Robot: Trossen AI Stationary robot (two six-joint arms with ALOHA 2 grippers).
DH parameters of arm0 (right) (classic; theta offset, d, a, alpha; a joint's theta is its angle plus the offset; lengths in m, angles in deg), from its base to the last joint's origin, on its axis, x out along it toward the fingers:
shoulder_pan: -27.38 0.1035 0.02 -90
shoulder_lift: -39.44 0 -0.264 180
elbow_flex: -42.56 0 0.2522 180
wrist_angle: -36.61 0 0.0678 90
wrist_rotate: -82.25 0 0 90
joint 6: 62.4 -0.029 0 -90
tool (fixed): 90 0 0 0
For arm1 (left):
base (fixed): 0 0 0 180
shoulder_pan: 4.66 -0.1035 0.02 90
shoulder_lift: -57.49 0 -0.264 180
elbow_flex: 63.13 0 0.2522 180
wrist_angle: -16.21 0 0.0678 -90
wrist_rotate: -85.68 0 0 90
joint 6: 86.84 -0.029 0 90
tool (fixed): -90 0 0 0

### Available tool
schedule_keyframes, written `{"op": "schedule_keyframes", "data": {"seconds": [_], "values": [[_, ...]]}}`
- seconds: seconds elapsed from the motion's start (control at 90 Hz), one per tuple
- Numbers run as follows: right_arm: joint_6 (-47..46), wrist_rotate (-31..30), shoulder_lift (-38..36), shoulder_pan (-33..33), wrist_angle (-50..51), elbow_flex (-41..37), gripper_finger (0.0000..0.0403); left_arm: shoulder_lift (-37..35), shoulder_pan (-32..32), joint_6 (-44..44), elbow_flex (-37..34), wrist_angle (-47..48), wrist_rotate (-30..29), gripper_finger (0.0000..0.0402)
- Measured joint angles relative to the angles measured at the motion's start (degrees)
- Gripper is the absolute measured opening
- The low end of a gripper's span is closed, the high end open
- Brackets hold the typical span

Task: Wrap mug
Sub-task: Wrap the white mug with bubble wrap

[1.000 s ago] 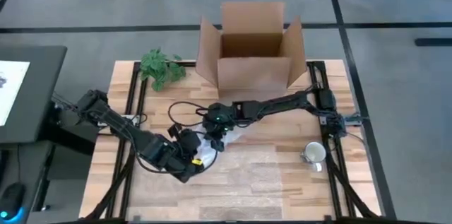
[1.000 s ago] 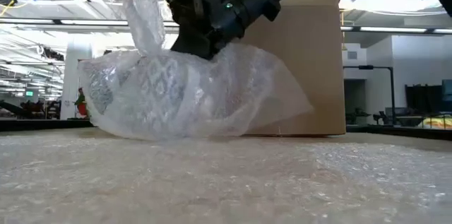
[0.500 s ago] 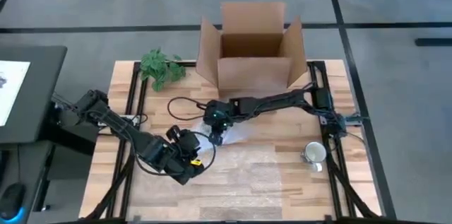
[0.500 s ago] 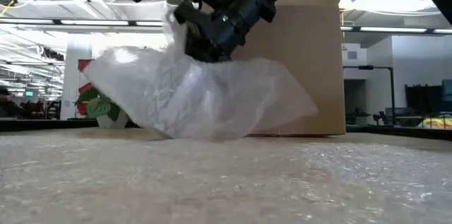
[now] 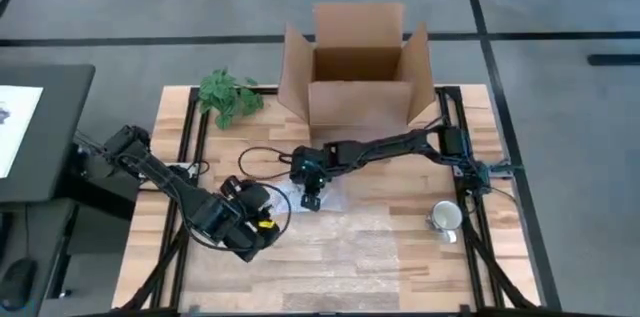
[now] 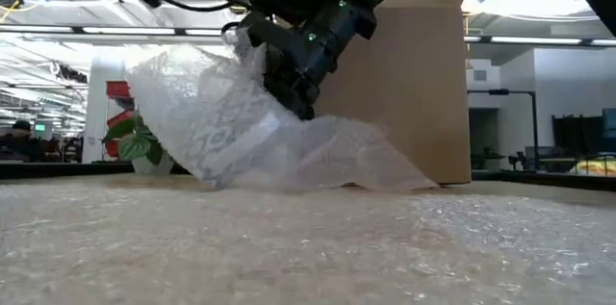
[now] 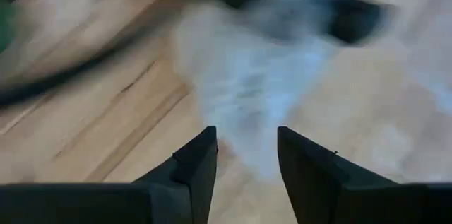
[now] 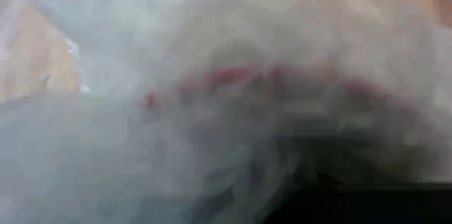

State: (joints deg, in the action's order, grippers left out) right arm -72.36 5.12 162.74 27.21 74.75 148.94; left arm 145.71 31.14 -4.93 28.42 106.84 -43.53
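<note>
Pale wood planks make up the slatted work table [image 5: 400, 257], the largest thing we see from above. At its twelve o'clock edge stands an open brown cardboard box [image 5: 357, 77] with its flaps spread. A wide sheet of clear bubble wrap [image 5: 350, 247] covers the table toward six o'clock. At the table's centre a crumpled bundle of clear bubble wrap [image 6: 260, 132] rises from the sheet; in the low view a pale patterned cylinder shows through it, which we take for the mug, though we cannot be sure. The right gripper [image 5: 311, 195] presses down into the top of this bundle; we cannot tell how its fingers stand, since the right wrist view is filled with blurred film. The left gripper [image 7: 246, 157] sits at about eight o'clock from the bundle, fingers parted narrowly and holding nothing, the wrap ahead of them. A small green leafy plant [image 5: 228, 95] lies at ten o'clock. A second white mug [image 5: 444, 217] sits unwrapped at four o'clock, well apart from the bundle.
</note>
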Motion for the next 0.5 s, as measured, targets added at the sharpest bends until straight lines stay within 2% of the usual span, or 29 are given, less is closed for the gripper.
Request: {"op": "schedule_keyframes", "data": {"seconds": [0.1,0.189,0.278,0.5], "values": [[0.6,0.8,0.0,0.8,0.0,0.0,0.0000,0.0,0.5,12.5,-2.5,6.3,2.5,0.0119],[1.7,2.1,0.0,1.3,-2.9,-1.2,0.0000,0.0,1.6,16.6,-6.3,3.7,2.7,0.0113],[1.8,3.4,0.0,1.3,-6.7,-3.1,0.0000,0.0,2.3,16.8,-10.1,-2.8,2.8,0.0108],[-2.6,3.8,-0.1,1.2,-17.8,-7.8,0.0000,0.0,2.2,9.2,-18.9,-24.7,0.8,0.0098]]}}
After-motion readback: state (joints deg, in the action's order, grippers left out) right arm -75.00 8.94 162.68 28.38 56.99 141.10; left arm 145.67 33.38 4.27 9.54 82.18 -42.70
